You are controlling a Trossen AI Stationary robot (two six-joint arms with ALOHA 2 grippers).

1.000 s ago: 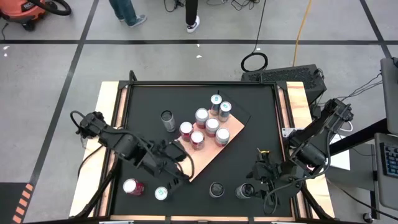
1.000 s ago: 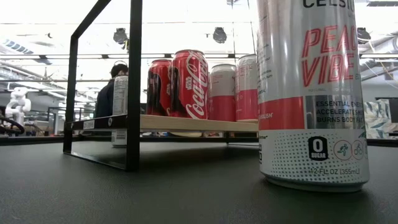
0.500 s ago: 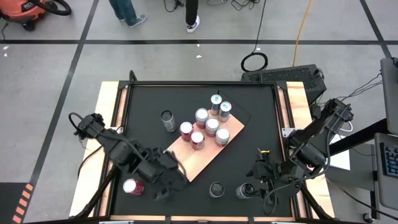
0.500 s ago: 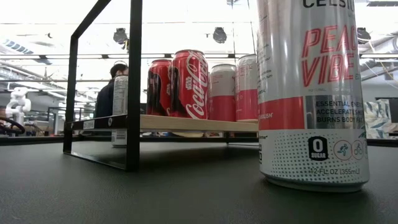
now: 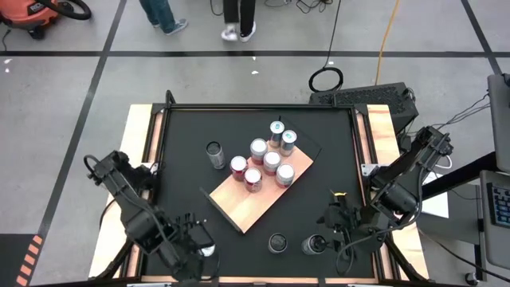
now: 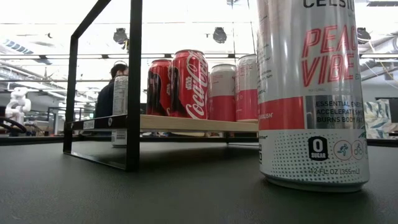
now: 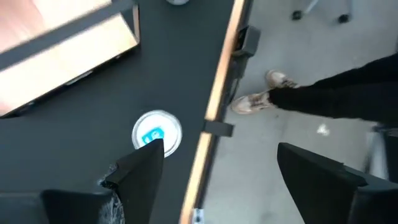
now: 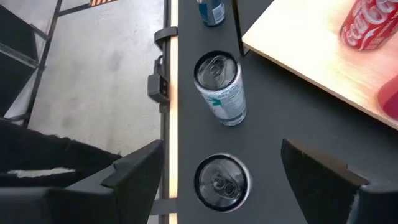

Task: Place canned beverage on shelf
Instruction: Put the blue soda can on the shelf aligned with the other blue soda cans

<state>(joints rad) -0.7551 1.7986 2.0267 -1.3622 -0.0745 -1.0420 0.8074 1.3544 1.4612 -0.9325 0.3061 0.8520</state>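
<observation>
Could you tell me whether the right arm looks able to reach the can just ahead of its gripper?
Probably yes. The right gripper is open, the silver-topped can stands between its fingers, and the taller can stands farther off.

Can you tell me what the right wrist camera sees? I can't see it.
Two upright cans stand on the black table ahead of the open right pincer. The wooden shelf is beside them.
</observation>
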